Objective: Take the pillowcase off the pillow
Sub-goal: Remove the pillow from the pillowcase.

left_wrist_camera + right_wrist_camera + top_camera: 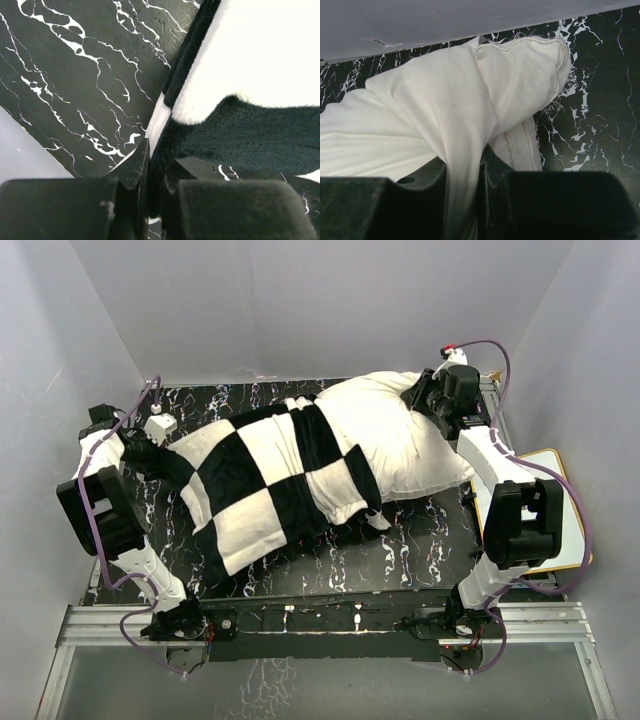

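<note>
The left gripper [156, 167] has its two black jaws squeezed tight on a dark edge of the checkered pillowcase [260, 55]. The pillowcase spreads up and away from the jaws over the black marble table [75, 85]. The right gripper [465, 175] has its jaws nearly shut too, pinching a fold of the off-white pillow [440, 95] near its corner. The rest of the pillow bulges out past the jaws. About half the pillow sticks out of the cover. Next, I think, the grippers should pull apart, holding firmly, so the cover slides off.

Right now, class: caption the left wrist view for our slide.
Left tool shut on the checkered pillowcase edge, above the marbled table.
</note>
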Controlling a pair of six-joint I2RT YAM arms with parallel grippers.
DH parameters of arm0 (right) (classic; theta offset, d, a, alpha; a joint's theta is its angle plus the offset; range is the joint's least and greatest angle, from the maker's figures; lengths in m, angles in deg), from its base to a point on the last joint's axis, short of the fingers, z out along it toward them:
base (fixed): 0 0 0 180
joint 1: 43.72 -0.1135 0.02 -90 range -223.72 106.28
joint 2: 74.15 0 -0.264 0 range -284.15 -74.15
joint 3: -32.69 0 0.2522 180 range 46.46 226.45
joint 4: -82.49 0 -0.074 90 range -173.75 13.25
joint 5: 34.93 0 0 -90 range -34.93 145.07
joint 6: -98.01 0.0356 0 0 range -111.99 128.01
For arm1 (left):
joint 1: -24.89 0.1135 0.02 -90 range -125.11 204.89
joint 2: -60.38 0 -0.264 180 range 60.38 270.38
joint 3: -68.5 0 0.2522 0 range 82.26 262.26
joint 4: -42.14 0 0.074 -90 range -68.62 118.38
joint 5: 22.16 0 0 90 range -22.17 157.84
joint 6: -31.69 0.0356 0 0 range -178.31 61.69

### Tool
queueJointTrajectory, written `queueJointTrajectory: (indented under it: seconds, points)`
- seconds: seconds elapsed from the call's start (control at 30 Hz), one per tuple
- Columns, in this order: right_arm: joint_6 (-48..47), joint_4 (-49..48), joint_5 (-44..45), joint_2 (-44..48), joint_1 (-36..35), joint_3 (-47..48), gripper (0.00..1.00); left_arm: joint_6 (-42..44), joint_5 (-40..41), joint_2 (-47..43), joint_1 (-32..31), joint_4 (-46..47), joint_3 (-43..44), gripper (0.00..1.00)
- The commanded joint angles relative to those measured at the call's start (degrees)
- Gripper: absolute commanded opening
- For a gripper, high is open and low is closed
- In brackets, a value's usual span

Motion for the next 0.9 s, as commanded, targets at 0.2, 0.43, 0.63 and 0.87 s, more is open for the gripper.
queueJointTrajectory:
  seconds: [0.2,0.43,0.63,0.87]
  points:
    - [0.0,-2.7,19.9,7.3,12.2,-1.0,0.09,6.4,22.0,-3.0,6.9,10.4,-1.7,0.0]
    - [0.8,-2.5,19.5,8.4,16.1,-0.3,0.09,10.8,23.2,-0.6,12.7,11.2,2.9,0.0]
    - [-1.5,-2.9,22.0,9.6,16.1,-1.3,0.09,11.7,23.5,-1.4,13.6,13.2,2.8,0.0]
    - [-4.7,-3.5,24.4,10.8,14.3,-1.9,0.09,4.7,18.6,-2.4,6.6,1.8,7.6,0.0]
